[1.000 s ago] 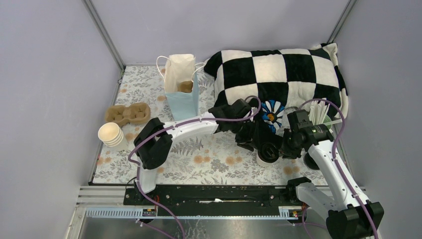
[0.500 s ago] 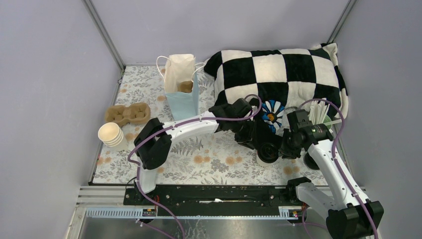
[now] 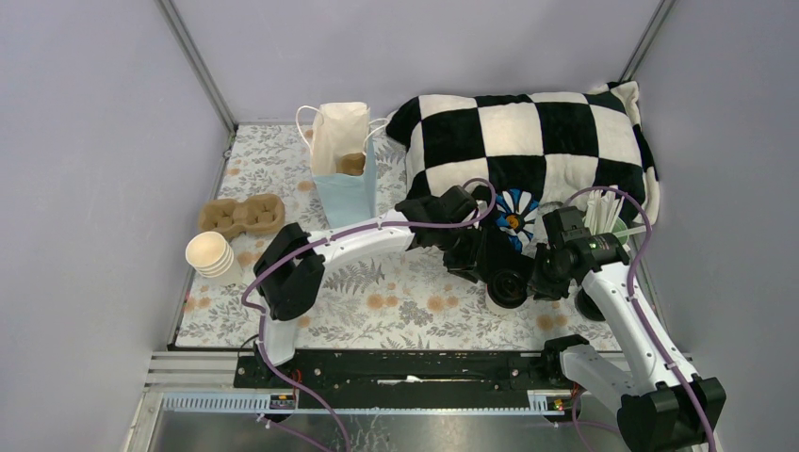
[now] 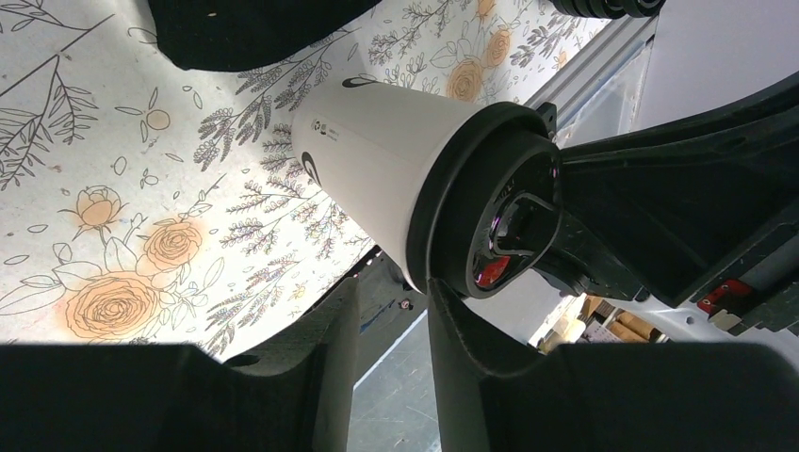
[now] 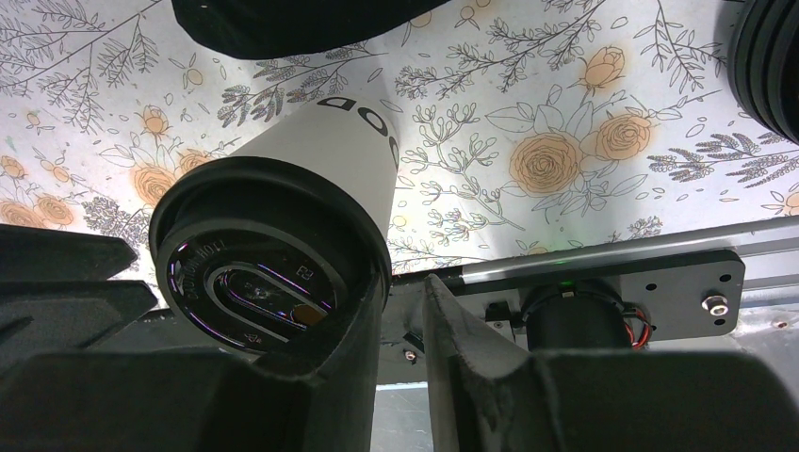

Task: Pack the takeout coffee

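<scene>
Left gripper (image 4: 392,306): jaws partly apart, nothing between them. One finger lies against the rim of the black lid (image 4: 504,212). Right gripper (image 5: 403,294): likewise partly apart and gripping nothing, with its inner finger overlapping the edge of the same lid from the opposite side. The two grippers crowd each other over one small target.

The takeout coffee (image 4: 377,160), a cream-white paper cup with its lid on, stands on the floral mat (image 4: 113,188) at the right of the table, close to the near edge. Neither gripper encloses it. Whether the lid is fully seated cannot be told.

Hazards, as judged from this arrangement:
- The cup is unrestrained, so sideways pressure from either finger on the lid rim could tip or skid it.
- Uneven downward pressure could leave the lid cocked.
- Both gaps look narrower than the cup body, so closing now would nip only the rim.
- The converging arms could foul one another on withdrawal.

Containers:
- The paper bag (image 3: 344,188) stands open at the far left of the mat, well apart from the cup. A brown item (image 3: 351,165) shows inside it, but it cannot be identified.
- The pulp carrier (image 3: 240,215) lies near the left edge, its pockets apparently vacant.
- A stack of nested cups (image 3: 209,254) stands just in front of the carrier.
- A cup of white straws (image 3: 603,215) stands beyond the right arm.
- A stack of black lids (image 5: 768,56) sits beside the coffee.
</scene>
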